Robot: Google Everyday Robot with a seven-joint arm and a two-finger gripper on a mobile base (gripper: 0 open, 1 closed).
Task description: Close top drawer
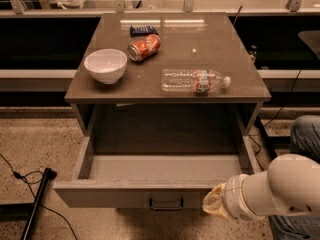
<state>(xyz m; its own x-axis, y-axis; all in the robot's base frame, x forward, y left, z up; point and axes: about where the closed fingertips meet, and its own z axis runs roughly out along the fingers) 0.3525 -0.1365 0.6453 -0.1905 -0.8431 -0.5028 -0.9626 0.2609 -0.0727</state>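
The top drawer (165, 168) of the grey cabinet is pulled far out toward me. Its plain grey inside holds nothing. Its flat front (100, 196) has a small dark handle (165, 204) at the centre. My gripper (214, 205) is at the lower right, against the right part of the drawer front, just right of the handle. The white arm behind it fills the bottom right corner.
On the cabinet top (215, 46) are a white bowl (105, 65), a red can (144, 47) lying down, a dark blue packet (143, 30) and a clear water bottle (195, 80) on its side. A black pole (36, 200) and cable lie on the floor at the left.
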